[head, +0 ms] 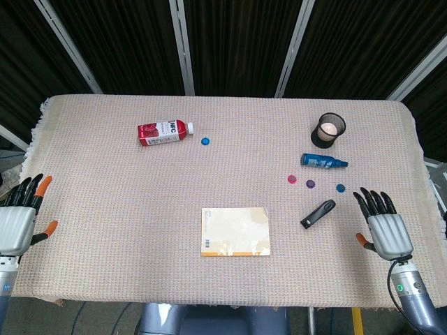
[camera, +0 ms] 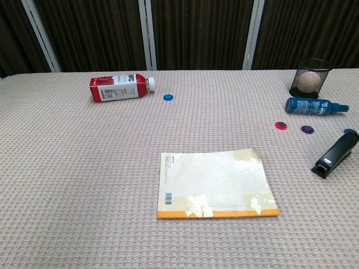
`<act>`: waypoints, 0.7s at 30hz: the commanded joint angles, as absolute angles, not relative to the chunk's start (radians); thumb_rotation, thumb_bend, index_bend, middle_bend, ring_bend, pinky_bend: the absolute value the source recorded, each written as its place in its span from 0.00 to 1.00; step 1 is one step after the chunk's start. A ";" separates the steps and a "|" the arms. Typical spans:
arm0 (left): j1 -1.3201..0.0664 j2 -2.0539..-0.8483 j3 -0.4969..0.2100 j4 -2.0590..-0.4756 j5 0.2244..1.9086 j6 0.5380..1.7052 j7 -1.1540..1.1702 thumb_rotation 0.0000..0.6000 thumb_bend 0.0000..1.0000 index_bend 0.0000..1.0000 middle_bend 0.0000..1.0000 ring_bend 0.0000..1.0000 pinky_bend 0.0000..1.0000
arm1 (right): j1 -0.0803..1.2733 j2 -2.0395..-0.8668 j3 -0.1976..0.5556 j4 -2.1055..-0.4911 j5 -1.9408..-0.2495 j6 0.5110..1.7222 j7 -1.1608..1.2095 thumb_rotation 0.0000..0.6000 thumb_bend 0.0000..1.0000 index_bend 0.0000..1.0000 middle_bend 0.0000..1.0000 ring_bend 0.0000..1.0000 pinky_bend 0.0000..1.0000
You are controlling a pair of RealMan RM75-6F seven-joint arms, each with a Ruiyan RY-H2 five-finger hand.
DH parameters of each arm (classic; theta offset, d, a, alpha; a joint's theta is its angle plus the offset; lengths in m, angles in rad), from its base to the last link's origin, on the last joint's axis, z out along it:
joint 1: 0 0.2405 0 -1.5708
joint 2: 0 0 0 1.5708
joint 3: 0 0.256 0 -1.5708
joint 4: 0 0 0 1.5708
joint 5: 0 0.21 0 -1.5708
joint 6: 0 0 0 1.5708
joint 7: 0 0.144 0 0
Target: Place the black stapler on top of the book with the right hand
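Note:
The black stapler (head: 318, 213) lies on the cloth to the right of the book (head: 235, 232), pointing diagonally; in the chest view the stapler (camera: 336, 155) sits at the right edge and the pale yellow book (camera: 214, 182) lies flat in the middle. My right hand (head: 380, 225) hovers above the table's right side, fingers spread and holding nothing, a short way right of the stapler. My left hand (head: 19, 216) hangs at the left edge, fingers apart and empty. Neither hand shows in the chest view.
A red bottle (head: 165, 132) lies on its side at the back left beside a blue disc (head: 205, 141). At the back right stand a black mesh cup (head: 328, 130) and a lying blue bottle (head: 323, 162). Small pink (head: 292, 179), purple (head: 310, 183) and blue (head: 340, 188) discs lie above the stapler.

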State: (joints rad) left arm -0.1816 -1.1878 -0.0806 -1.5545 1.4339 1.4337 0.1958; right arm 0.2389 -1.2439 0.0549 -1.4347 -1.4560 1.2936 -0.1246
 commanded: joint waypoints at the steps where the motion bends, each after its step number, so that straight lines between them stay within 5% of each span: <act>1: -0.182 -1.189 -0.080 -1.555 1.433 1.432 0.198 1.00 0.26 0.01 0.00 0.00 0.12 | 0.238 -1.244 0.054 -1.436 -1.457 1.295 -0.125 1.00 0.20 0.01 0.00 0.00 0.00; 12: -0.184 -1.190 -0.086 -1.560 1.428 1.433 0.203 1.00 0.26 0.01 0.00 0.00 0.12 | 0.249 -1.263 0.033 -1.437 -1.497 1.286 -0.131 1.00 0.20 0.06 0.00 0.00 0.00; 21: -0.191 -1.191 -0.091 -1.554 1.413 1.417 0.202 1.00 0.26 0.01 0.00 0.00 0.12 | 0.314 -1.429 -0.006 -1.298 -1.619 1.254 -0.200 1.00 0.20 0.14 0.08 0.00 0.03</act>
